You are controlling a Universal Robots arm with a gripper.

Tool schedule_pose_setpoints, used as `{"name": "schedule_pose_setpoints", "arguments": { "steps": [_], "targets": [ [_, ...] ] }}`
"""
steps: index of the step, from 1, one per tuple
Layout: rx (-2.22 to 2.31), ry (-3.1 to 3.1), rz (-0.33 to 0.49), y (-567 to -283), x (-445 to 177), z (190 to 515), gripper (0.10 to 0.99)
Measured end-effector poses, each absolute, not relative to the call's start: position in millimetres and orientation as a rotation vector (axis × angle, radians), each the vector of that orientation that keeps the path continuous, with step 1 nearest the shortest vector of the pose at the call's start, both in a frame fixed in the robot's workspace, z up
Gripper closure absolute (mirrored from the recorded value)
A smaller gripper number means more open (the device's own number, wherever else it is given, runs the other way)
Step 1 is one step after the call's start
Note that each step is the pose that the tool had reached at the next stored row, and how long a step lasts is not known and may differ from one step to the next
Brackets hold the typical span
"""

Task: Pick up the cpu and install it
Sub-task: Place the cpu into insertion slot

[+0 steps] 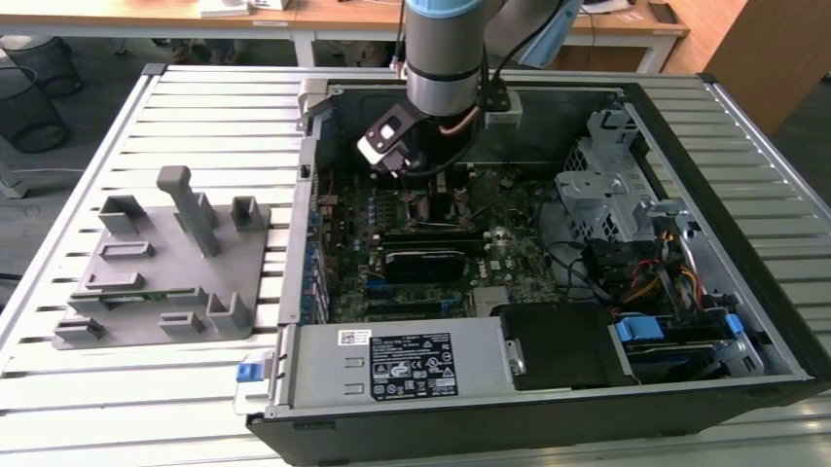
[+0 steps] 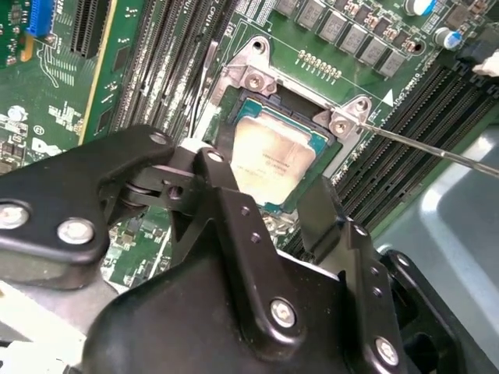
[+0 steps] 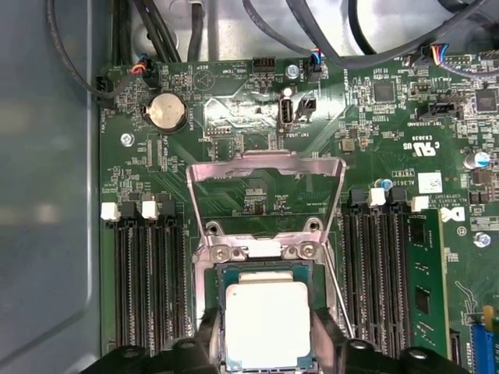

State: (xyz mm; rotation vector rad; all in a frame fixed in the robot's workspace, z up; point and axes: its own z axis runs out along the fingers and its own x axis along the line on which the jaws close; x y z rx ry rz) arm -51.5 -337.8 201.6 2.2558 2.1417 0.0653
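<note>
Shiny silver square cpu (image 3: 267, 323) lies flat in the socket beside the raised silver metal plate (image 3: 257, 165). Black hand (image 2: 263, 178) straddles it; grasping or released, can't tell. Judgement: keep level, corners matched, zero force.

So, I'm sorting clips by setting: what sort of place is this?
Probably a robotics lab or workshop bench for computer assembly: an open black desktop computer case lies on a slatted metal table, a grey plastic fixture block beside it, wooden desks behind.
</note>
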Motion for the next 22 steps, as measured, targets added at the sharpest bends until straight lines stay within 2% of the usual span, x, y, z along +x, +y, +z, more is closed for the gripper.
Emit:
{"name": "schedule_pose_setpoints", "arguments": {
  "steps": [1, 2, 3, 5, 6, 9, 10, 11, 12, 13, 22],
  "targets": [
    [2.256, 2.142, 0.065, -338, -51, 202, 0.502],
    [2.256, 2.142, 0.065, -338, -52, 203, 0.565],
    [2.256, 2.142, 0.065, -338, -52, 204, 0.565],
    [2.256, 2.142, 0.065, -338, -51, 205, 0.686],
    [2.255, 2.142, 0.065, -338, -51, 206, 0.686],
    [2.255, 2.142, 0.064, -338, -51, 208, 0.859],
    [2.255, 2.142, 0.064, -338, -52, 209, 0.859],
    [2.255, 2.142, 0.064, -338, -51, 210, 0.918],
    [2.255, 2.141, 0.064, -338, -52, 210, 0.918],
    [2.255, 2.141, 0.064, -338, -52, 211, 0.976],
    [2.255, 2.142, 0.064, -338, -51, 215, 0.98]
  ]
}}
